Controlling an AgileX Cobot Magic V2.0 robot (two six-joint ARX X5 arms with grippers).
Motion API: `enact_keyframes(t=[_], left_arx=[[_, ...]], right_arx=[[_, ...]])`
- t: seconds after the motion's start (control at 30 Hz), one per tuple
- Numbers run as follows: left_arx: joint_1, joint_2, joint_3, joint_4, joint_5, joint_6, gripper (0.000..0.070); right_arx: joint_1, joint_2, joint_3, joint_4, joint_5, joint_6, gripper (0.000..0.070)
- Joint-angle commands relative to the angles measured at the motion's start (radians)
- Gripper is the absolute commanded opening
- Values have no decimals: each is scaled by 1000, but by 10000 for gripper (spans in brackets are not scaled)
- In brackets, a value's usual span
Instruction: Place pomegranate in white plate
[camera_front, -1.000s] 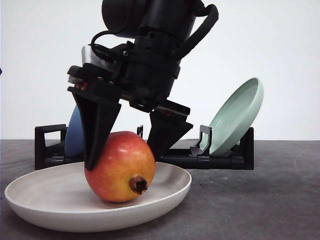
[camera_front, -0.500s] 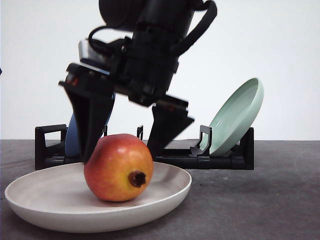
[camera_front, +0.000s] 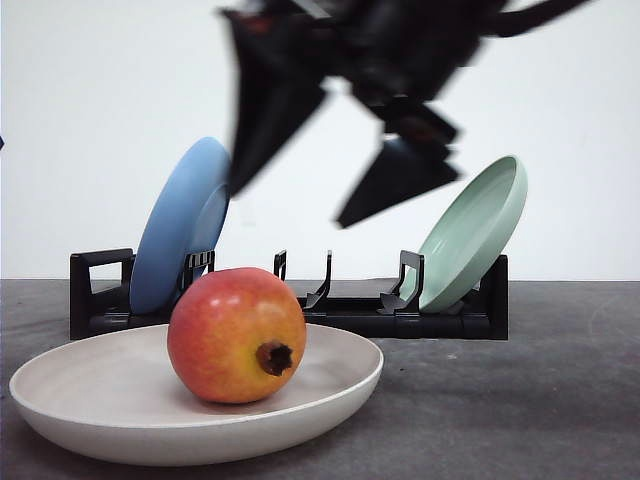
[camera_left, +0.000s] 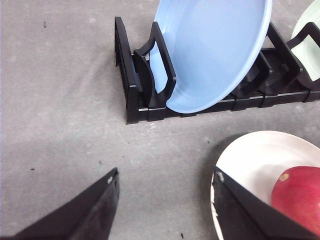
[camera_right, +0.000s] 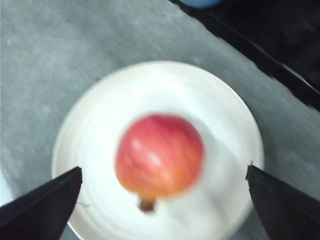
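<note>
1. The pomegranate (camera_front: 237, 335) is sitting inside the white plate (camera_front: 70, 415), resting on the plate's floor right of its centre in the front view, crown stub (camera_front: 274, 357) pointing toward the camera and slightly right.
2. Nothing is touching the fruit. We are seeing clear air between it and the hand above.
3. Our right hand (camera_front: 290, 205) is hanging above the plate in the front view, motion-blurred, fingers spread wide and holding nothing. One fingertip is sitting in front of the blue plate (camera_front: 180, 225), the other up near the pale green plate (camera_front: 475, 230).
4. In the right wrist view the right hand (camera_right: 162, 182) is looking straight down on the pomegranate (camera_right: 160, 155), which is lying between the two finger tips and well apart from both. The white plate (camera_right: 100, 100) is ringing it on all sides. This view is blurred.
5. Our left hand (camera_left: 165, 185) is standing about half open and empty over the bare grey desk (camera_left: 60, 100), just beside the white plate (camera_left: 260, 150). The pomegranate (camera_left: 297, 195) is partly in view behind one finger.
6. The black rack (camera_front: 100, 295) is sitting on the desk behind the white plate, carrying the blue plate at its left end and the pale green plate at its right end, both leaning. Middle slots are not holding anything.
</note>
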Motion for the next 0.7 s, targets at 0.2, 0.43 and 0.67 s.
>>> enact_keyframes(t=[0.2, 0.43, 0.67], left_arx=[[0, 6, 11, 10, -3, 10, 353], [0, 6, 11, 9, -3, 10, 353], [0, 6, 11, 5, -3, 10, 353]], right_arx=[[-125, -220, -180, 7, -27, -1, 653], [-275, -388, -275, -34, -45, 8, 609], [-411, -485, -283, -104, -44, -26, 609]])
